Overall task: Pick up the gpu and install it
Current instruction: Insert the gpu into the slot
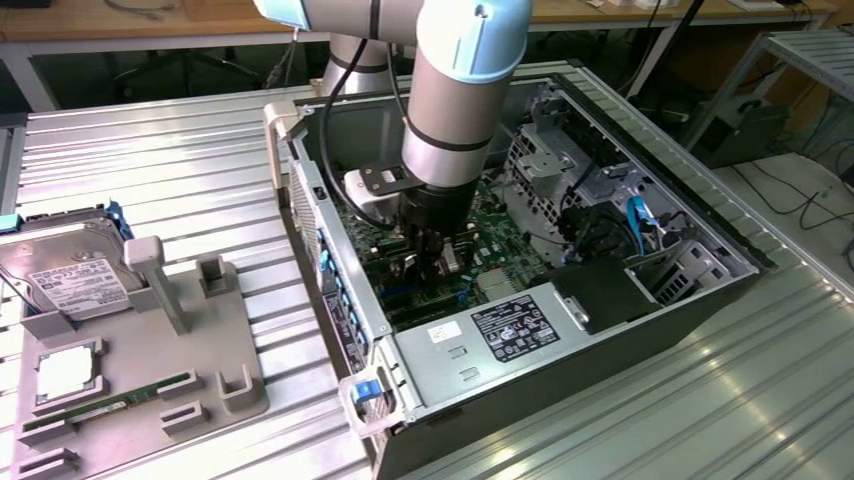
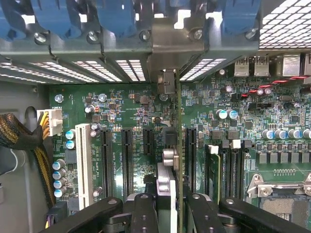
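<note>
Gripper (image 2: 170, 204) w/ gpu (image 2: 178, 145) edge-on above motherboard (image 2: 126, 116)

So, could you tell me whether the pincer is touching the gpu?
Touching. In the wrist view the pincer clamps the gpu, seen edge-on, from both sides above the motherboard.

Your exterior view looks down from high, well back, over the counter (image 1: 160, 160) and open computer case (image 1: 694, 215). Your wrist view faces the motherboard (image 2: 121, 111) closely; both share it.

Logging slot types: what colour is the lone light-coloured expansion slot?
White; the expansion slot shows best in the wrist view.
</note>
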### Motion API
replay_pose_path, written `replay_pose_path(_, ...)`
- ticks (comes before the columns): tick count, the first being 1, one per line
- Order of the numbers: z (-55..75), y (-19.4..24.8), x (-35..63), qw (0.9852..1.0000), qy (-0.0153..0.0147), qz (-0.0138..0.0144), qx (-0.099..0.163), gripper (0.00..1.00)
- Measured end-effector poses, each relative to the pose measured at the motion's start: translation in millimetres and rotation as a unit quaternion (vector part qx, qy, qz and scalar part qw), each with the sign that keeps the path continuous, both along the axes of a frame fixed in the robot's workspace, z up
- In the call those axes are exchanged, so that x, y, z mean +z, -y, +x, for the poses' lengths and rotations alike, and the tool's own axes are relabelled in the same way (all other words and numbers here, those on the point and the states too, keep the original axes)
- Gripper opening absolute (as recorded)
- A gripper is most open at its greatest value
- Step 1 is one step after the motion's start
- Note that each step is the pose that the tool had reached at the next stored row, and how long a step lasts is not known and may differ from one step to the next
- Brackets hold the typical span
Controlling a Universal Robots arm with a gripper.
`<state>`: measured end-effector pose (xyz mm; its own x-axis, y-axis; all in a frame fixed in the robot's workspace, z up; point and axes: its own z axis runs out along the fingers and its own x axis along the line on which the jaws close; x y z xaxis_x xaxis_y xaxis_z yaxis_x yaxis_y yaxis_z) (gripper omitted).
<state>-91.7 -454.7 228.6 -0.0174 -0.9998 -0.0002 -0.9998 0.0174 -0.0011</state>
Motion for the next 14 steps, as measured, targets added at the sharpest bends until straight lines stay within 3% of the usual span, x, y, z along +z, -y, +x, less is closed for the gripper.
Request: replay_pose_path(14,0.0,-0.2,0.4,1.0,0.0004,0.0004,0.0,0.28)
